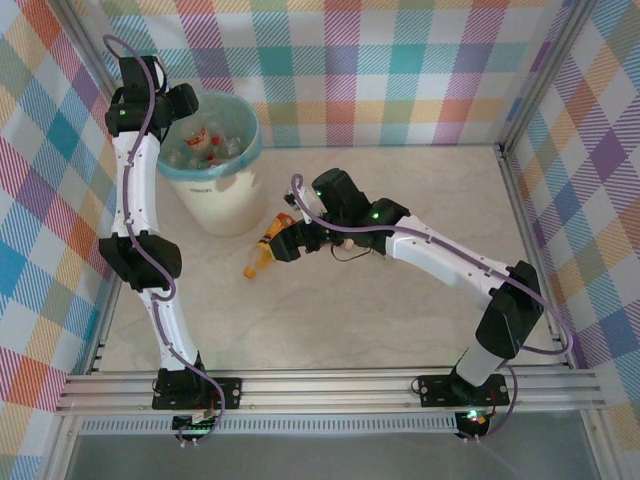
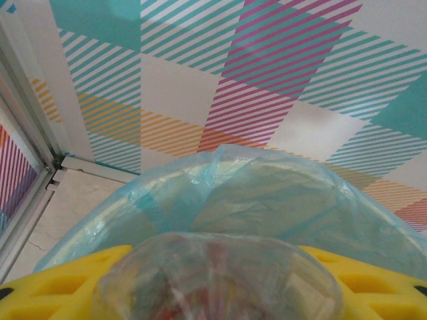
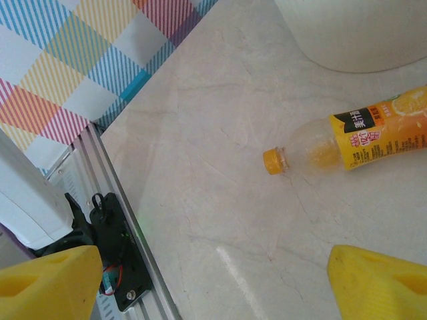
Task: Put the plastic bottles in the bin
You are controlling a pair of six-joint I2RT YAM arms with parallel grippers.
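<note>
While left hand [image 2: 220,290] pinches a bottle [image 2: 220,263] over bin [image 2: 280,200], right hand [image 3: 212,283] spread, marble tabletop [image 1: 380,320], plaid walls [image 1: 400,60].

The left gripper [image 2: 220,303] holds a clear crumpled bottle [image 2: 220,267] between its yellow fingers [image 2: 67,283], over the bin [image 2: 273,200] with its blue-green liner; a checked wall [image 2: 200,67] stands behind.

Overhead – wrist close-ups, bin [image 1: 225,205] shared

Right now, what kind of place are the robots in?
Probably a robot practice booth, not a home: the left arm and right arm are bolted to a metal rail, colourful checked panels wall in a pale tabletop, and a lined bin stands on it.
</note>
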